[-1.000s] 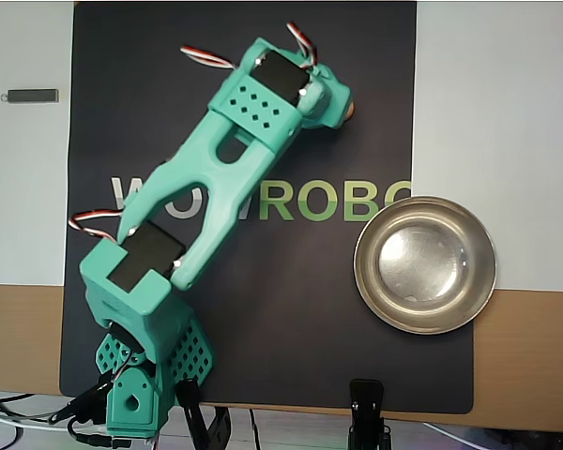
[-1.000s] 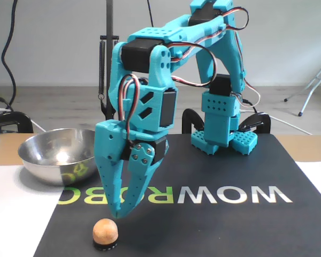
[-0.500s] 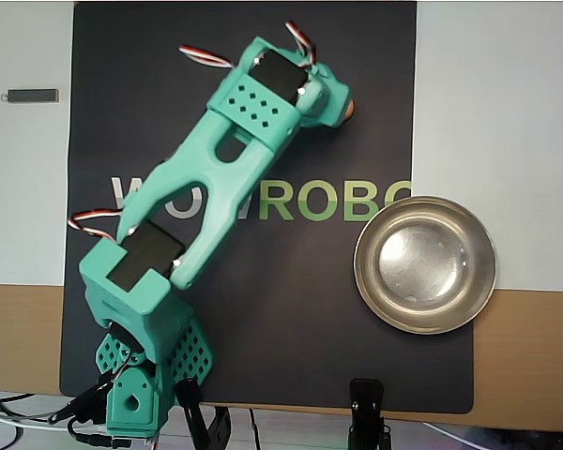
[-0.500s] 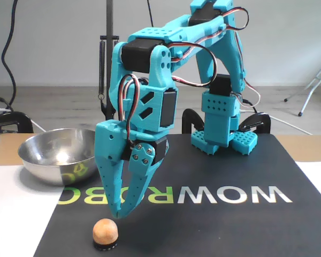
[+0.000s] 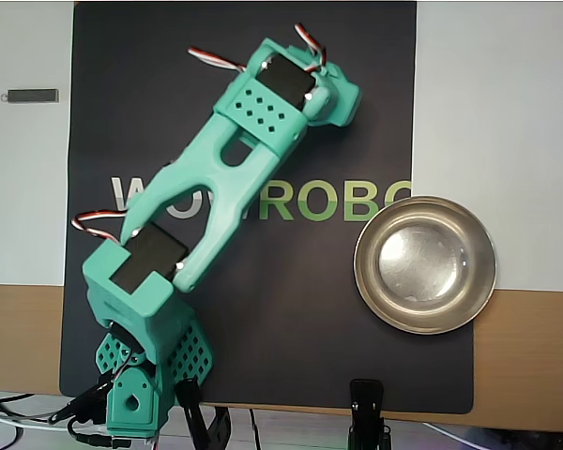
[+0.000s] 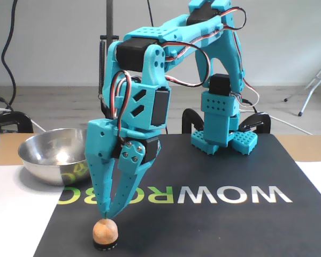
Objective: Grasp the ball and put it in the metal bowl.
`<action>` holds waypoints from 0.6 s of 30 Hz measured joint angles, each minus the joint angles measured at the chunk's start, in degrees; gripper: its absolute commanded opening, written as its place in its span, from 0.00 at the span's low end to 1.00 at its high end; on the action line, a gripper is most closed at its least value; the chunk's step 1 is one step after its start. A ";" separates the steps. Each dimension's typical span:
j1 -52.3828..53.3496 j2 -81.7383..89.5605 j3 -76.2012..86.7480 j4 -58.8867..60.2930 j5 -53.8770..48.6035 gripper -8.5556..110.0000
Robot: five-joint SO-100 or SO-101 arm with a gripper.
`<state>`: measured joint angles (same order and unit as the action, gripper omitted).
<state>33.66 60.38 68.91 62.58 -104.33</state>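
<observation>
The peach-orange ball (image 6: 105, 230) sits on a small black ring at the near edge of the black mat (image 6: 214, 225) in the fixed view. My teal gripper (image 6: 108, 214) points straight down over it. Its two fingertips meet in a V and touch or almost touch the top of the ball, without enclosing it. The metal bowl (image 6: 45, 155) stands to the left of the gripper in this view, and at the right edge of the mat in the overhead view (image 5: 424, 309). In the overhead view the arm (image 5: 225, 178) hides both the ball and the fingers.
The arm's base (image 5: 136, 394) is clamped at the mat's bottom-left corner in the overhead view, with cables beside it. A small dark bar (image 5: 33, 96) lies on the white surface at top left. A black clamp (image 5: 366, 408) sits at the table edge.
</observation>
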 measured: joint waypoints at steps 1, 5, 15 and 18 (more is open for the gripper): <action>0.26 0.00 0.00 0.00 0.00 0.08; 0.79 0.00 0.00 0.00 0.00 0.08; 2.02 0.00 0.00 0.00 0.00 0.08; 3.16 0.00 0.00 0.00 0.00 0.08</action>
<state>36.83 60.38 68.91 62.58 -104.33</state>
